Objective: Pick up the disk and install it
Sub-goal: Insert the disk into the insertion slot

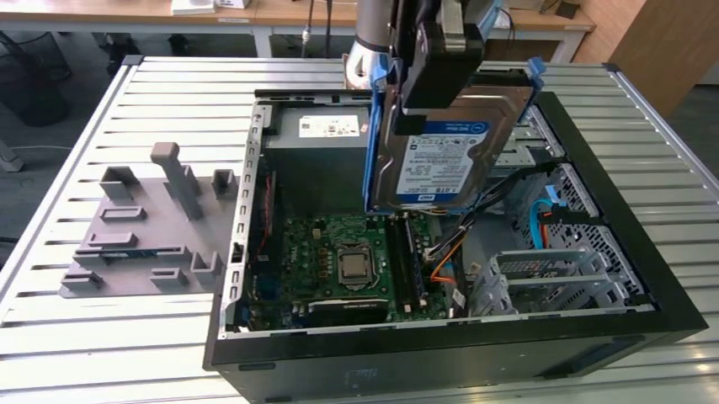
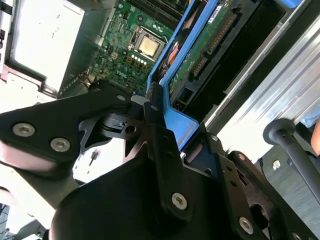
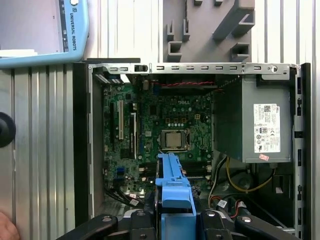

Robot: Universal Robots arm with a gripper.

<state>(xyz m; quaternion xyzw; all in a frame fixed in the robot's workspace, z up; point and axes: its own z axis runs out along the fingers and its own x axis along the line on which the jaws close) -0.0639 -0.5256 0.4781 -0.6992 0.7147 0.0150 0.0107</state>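
Pickup looks finished: the pincer [image 1: 430, 94] is clamped on the disk [image 1: 455, 143], which hangs on edge above the open case [image 1: 450, 358] with its label turned toward the exterior camera. In the second wrist view the black fingers [image 2: 161, 145] squeeze the blue rail [image 2: 172, 120] at the disk's near end. The disk's green circuit side runs away from them toward the inside of the case. In the first wrist view the same rail [image 3: 172, 187] juts out from between the pincer's links, over the middle of the case. The disk touches nothing but the pincer. Its lower edge sits over the board [image 1: 348, 261] on the case floor, but I cannot tell whether that edge has dipped below the case rim. Inside the case, the grey supply box [image 3: 252, 125] fills one corner. The perforated metal cage [image 1: 561, 278] stands along the case side toward the exterior view's right, well apart from the disk. Outside the case, toward the exterior view's left, a grey slotted rack [image 1: 146, 227] lies on the ribbed tabletop [image 1: 67, 135]. By my reading the task is about half done. The lift is complete, while the install is not: the disk sits in no bay, and nothing shows it lined up with the cage or any slot in the case.
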